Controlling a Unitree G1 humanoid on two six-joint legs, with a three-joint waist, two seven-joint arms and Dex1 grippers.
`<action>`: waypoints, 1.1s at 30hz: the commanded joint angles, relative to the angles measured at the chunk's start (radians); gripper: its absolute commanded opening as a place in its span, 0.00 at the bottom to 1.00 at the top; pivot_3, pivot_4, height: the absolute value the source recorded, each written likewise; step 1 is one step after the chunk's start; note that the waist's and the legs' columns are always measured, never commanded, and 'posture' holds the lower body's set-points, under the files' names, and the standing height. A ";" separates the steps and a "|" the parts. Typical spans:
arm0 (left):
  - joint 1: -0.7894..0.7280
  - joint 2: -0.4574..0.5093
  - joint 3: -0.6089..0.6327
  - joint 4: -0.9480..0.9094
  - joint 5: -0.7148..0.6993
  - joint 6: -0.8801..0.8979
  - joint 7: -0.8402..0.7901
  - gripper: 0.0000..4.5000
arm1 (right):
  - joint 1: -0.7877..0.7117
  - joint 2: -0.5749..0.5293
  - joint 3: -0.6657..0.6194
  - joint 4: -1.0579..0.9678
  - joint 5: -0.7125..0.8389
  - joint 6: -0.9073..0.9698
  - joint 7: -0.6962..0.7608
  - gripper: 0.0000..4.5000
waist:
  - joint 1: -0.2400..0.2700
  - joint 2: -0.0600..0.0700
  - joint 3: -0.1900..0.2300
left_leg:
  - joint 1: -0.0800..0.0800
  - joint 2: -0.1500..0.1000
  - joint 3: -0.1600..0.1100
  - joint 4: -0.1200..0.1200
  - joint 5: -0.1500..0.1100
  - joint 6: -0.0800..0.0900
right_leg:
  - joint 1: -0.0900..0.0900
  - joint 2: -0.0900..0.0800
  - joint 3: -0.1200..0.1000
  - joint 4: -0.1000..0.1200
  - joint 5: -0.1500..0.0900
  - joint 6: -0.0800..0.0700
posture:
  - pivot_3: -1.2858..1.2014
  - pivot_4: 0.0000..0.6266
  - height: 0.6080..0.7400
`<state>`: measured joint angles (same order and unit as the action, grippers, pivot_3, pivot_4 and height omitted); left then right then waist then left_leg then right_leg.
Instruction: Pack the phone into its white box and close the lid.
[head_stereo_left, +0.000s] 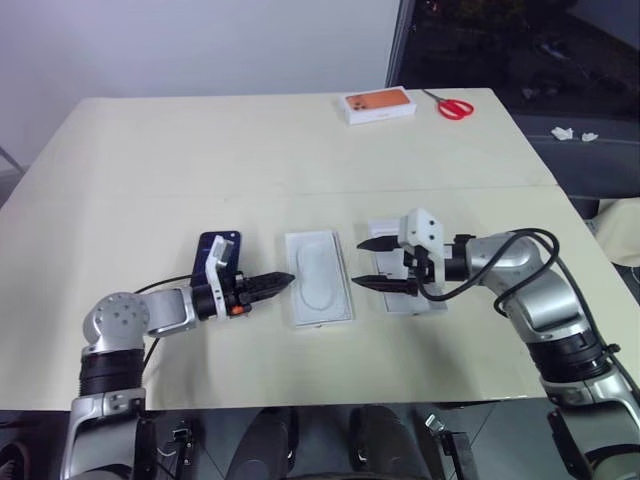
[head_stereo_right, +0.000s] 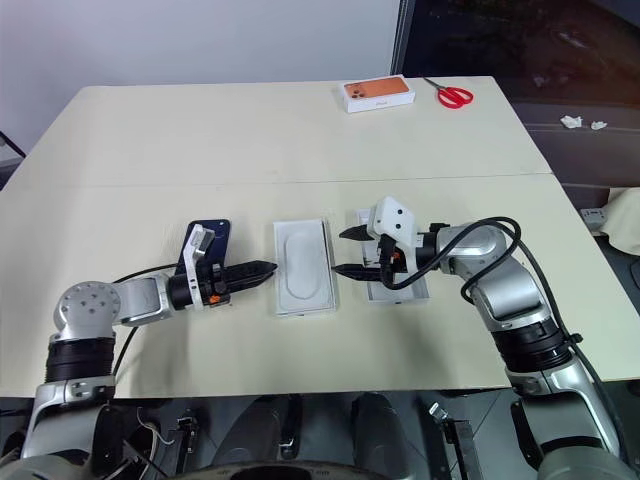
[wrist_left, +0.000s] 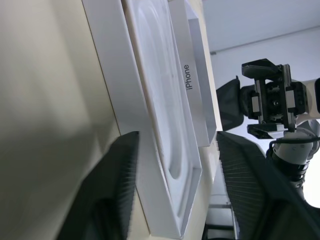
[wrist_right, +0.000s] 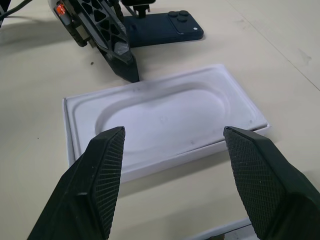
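Observation:
The dark blue phone (head_stereo_left: 222, 243) lies flat on the table, camera cluster showing, partly under my left wrist. My left gripper (head_stereo_left: 288, 279) is open and empty, its tips at the left edge of a white insert with an oval recess (head_stereo_left: 318, 277). That insert sits inside a white rim, and I cannot tell whether this rim is the white box. To its right lies a shallow white shell (wrist_left: 192, 75) with "iPhone" on its side wall, apparently the lid. My right gripper (head_stereo_left: 358, 264) hovers open above that shell, pointing at the insert (wrist_right: 165, 112).
A white box with an orange top (head_stereo_left: 380, 105) and red scissors (head_stereo_left: 455, 107) lie at the far edge of the beige table (head_stereo_left: 200, 160). The table's right edge runs close behind my right arm.

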<state>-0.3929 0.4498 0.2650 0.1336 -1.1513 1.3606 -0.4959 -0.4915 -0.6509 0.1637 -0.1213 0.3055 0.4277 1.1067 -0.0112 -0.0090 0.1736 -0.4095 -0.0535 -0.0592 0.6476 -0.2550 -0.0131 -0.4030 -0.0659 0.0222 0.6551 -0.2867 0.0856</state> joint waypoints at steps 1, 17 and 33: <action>-0.019 0.016 0.010 -0.033 0.010 -0.010 -0.027 0.52 | -0.026 0.006 -0.005 -0.008 -0.002 -0.022 -0.001 0.74 | 0.000 0.000 0.000 | 0.000 0.000 0.000 0.000 0.000 0.000 | 0.000 0.000 0.000 0.000 0.000 0.000 | 0.52 0.24 1.00; 0.134 0.187 0.071 -0.217 0.273 -0.493 -0.236 0.54 | -0.097 0.237 0.191 0.088 -0.266 -0.145 -0.265 0.01 | 0.001 0.000 0.000 | 0.000 0.000 0.000 -0.001 0.004 -0.007 | -0.001 0.000 0.000 0.000 0.000 0.000 | 0.52 0.24 1.00; 0.203 0.154 0.090 -0.271 0.314 -0.574 -0.197 0.54 | -0.110 0.257 0.330 0.223 -0.478 -0.284 -0.265 0.01 | -0.005 0.000 0.000 | 0.000 0.000 0.000 -0.002 0.001 -0.003 | -0.002 0.001 0.000 0.000 0.000 0.000 | 0.52 0.24 1.00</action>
<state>-0.1895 0.6055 0.3346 -0.1022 -0.8324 0.8007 -0.6936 -0.6034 -0.3910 0.4858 0.1367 -0.1642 0.1597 0.8279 -0.0159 -0.0092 0.1736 -0.4096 -0.0532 -0.0594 0.6458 -0.2535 -0.0156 -0.4049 -0.0652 0.0221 0.6557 -0.2866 0.0853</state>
